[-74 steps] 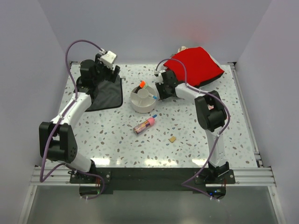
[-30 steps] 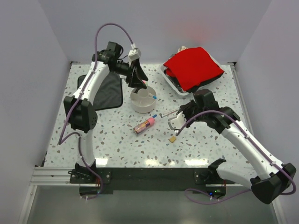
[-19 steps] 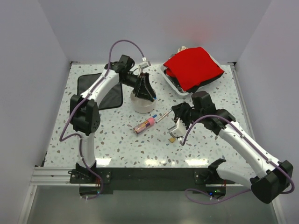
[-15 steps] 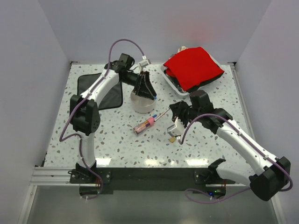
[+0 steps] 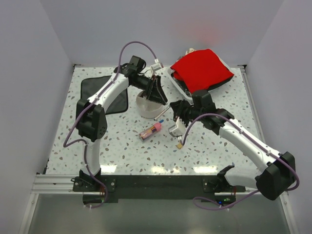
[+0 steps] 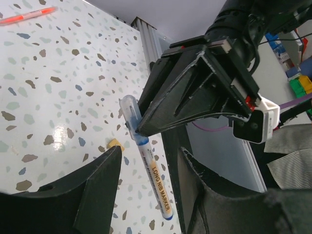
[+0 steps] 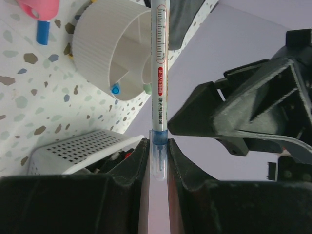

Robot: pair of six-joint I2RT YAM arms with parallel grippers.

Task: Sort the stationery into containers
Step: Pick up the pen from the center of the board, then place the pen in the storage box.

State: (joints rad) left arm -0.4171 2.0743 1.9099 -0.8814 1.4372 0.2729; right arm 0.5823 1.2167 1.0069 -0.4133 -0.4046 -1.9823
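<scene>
My right gripper (image 5: 169, 113) (image 7: 159, 144) is shut on the capped end of a thin blue-tipped pen (image 5: 161, 113) (image 7: 159, 73) and holds it above the table just right of the round off-white bowl (image 5: 145, 108) (image 7: 105, 46). My left gripper (image 5: 157, 93) (image 6: 150, 152) is open over the bowl's right side. The pen's free end (image 6: 155, 183) shows between its fingers. In the bowl I see a blue pen tip (image 7: 115, 89) and a pale green tip (image 7: 147, 89). The pink-capped clear tube (image 5: 150, 130) and tan eraser (image 5: 180, 145) (image 6: 115, 143) lie on the table. The orange-and-black highlighter is hidden.
A black cloth (image 5: 103, 95) lies at the back left. A white tray (image 5: 178, 84) (image 7: 73, 148) with a red cloth (image 5: 202, 68) stands at the back right. A thin red-orange pen (image 6: 28, 17) lies on the table in the left wrist view.
My right gripper has carried the pen up and left toward the bowl. My left arm swung from the cloth over the bowl and now reaches right to meet the pen.
</scene>
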